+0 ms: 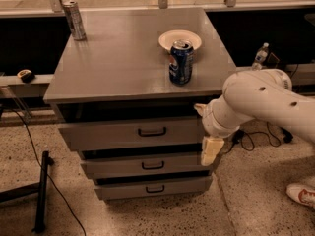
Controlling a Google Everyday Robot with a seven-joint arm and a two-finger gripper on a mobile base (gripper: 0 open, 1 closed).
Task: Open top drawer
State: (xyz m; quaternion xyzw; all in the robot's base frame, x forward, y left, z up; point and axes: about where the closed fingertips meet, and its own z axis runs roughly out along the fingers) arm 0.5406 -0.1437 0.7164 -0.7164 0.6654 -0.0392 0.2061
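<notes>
The top drawer is the widest grey front of three in a grey cabinet, with a small black bar handle at its centre. It stands out a little from the cabinet, with a dark gap above it. My gripper, cream-coloured on a white arm, hangs at the right end of the drawer fronts, level with the top and middle drawers. It is to the right of the handle and apart from it.
On the cabinet top stand a blue soda can, a white bowl and a silver can. The middle drawer and bottom drawer sit below. A black stand and cables lie on the left floor; a shoe is at the right.
</notes>
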